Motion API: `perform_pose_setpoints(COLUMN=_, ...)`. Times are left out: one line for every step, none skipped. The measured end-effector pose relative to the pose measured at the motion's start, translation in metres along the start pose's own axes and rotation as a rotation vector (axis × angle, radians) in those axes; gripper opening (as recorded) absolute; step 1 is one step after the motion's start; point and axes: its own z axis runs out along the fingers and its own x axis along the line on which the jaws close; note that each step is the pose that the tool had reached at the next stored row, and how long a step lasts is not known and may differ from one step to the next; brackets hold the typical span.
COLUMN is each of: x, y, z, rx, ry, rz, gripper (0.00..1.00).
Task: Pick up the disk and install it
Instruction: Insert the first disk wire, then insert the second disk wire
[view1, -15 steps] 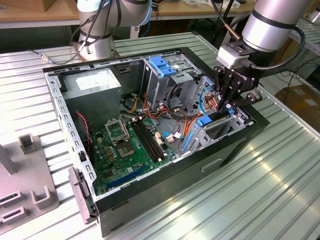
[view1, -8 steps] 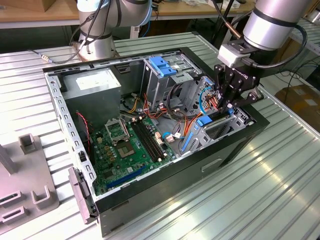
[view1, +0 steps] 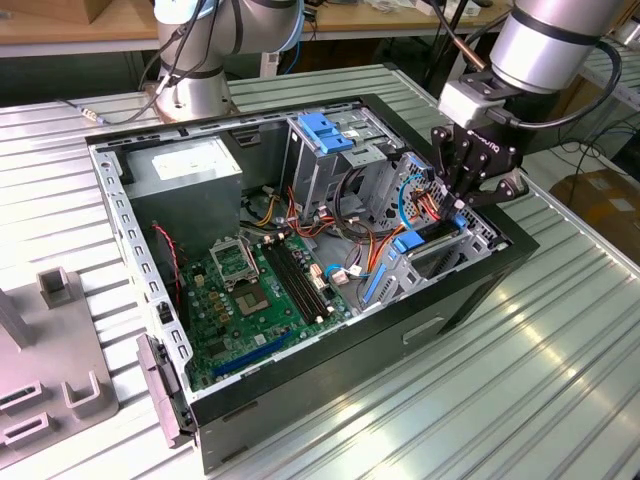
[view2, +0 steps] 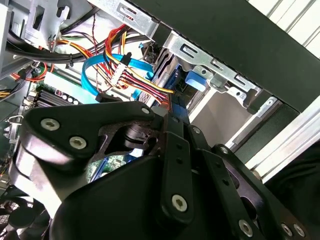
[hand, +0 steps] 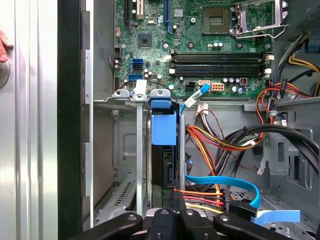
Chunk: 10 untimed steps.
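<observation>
We see the gripper (view1: 462, 205) low inside the open computer case (view1: 470, 290), its jaws closed next to the disk (hand: 163, 165), which stands on edge in the metal drive bay (hand: 122, 150) beside the motherboard (view1: 255, 285).

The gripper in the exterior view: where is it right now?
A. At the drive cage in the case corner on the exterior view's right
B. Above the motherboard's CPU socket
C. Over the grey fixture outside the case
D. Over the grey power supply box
A. The gripper hangs over the metal drive cage at the corner of the computer case on the exterior view's right, among the coloured cables, away from the power supply box.
</observation>
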Motion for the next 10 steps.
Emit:
perform_pose_setpoints(x=0.0, y=0.0, z=-0.0001, rx=0.0, ry=0.0001, rz=0.0, gripper=0.11)
perform_pose_setpoints(x=0.0, y=0.0, z=-0.0001, rx=0.0, ry=0.0, rz=0.0, gripper=0.11)
perform_pose_setpoints(x=0.0, y=0.0, z=-0.0002, rx=0.0, ry=-0.0001, rz=0.0, gripper=0.11)
perform_pose_setpoints(x=0.0, y=0.0, z=-0.0002, rx=0.0, ry=0.0, rz=0.0, gripper=0.11)
perform_pose_setpoints(x=0.0, y=0.0, z=-0.0003, rx=0.0, ry=0.0, rz=0.0, gripper=0.11)
perform_pose_setpoints(x=0.0, y=0.0, z=-0.0003, rx=0.0, ry=0.0, rz=0.0, gripper=0.11)
perform_pose_setpoints(x=0.0, y=0.0, z=-0.0004, rx=0.0, ry=0.0, rz=0.0, gripper=0.11)
perform_pose_setpoints(x=0.0, y=0.0, z=-0.0004, rx=0.0, ry=0.0, rz=0.0, gripper=0.11)
perform_pose_setpoints(x=0.0, y=0.0, z=-0.0004, rx=0.0, ry=0.0, rz=0.0, gripper=0.11)
perform_pose_setpoints(x=0.0, y=0.0, z=-0.0005, rx=0.0, ry=0.0, rz=0.0, gripper=0.11)
